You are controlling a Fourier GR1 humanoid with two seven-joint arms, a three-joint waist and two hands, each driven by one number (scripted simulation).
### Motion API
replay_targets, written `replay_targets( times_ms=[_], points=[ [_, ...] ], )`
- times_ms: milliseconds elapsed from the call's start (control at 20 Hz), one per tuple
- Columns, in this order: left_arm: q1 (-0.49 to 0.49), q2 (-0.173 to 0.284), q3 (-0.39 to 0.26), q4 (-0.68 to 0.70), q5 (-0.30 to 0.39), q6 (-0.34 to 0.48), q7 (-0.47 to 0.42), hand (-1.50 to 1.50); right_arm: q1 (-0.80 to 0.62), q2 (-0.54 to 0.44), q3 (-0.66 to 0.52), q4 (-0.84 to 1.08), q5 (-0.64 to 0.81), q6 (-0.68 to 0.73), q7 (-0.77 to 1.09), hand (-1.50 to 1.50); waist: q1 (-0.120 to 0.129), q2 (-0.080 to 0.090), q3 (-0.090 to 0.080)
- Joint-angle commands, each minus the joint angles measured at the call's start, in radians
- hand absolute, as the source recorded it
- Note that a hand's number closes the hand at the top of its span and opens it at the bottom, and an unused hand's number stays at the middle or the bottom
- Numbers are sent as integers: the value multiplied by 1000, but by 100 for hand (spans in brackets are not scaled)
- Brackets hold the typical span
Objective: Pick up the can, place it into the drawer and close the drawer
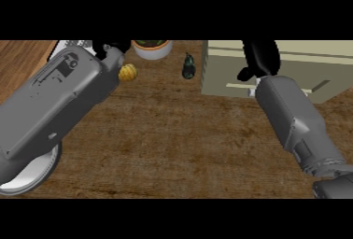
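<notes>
No can shows anywhere in the head view. The beige drawer unit (303, 58) stands at the back right, with a pale handle (318, 86) on its front. My right hand (263, 56) reaches over the unit's left part with its fingers stretched away from me and the thumb hanging at the unit's front edge. Nothing is visible in it. My left hand (110, 47) is at the back left, and my own grey forearm (62, 98) covers most of it. I cannot tell from here whether the drawer stands open or closed.
A yellow rounded object (127, 73) lies just right of the left hand. A white pot with a plant (152, 48) stands at the back, with a dark green vegetable (188, 66) beside it. A white plate (33, 176) lies at the front left under my forearm.
</notes>
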Motion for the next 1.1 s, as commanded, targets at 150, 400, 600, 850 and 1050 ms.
replay_targets(
  times_ms=[150,400,600,850,1050],
  points=[
    [15,20,1,-47,-20,6,24,-150,-113,-43,-25,88,10,-12,35,-150,23,13,2],
    [39,18,-24,-92,-39,23,41,-150,-189,-50,-34,114,9,33,72,-150,30,10,2],
    [23,43,6,-105,-29,8,62,-150,-194,-49,-104,131,-86,127,-108,-150,23,13,4],
    [52,61,-2,-135,-31,-6,64,-150,-189,6,-295,121,-293,192,-200,-150,35,11,7],
    [59,57,1,-143,-36,10,69,-150,-200,2,-395,123,-398,274,-267,-150,18,10,6]
  ],
)
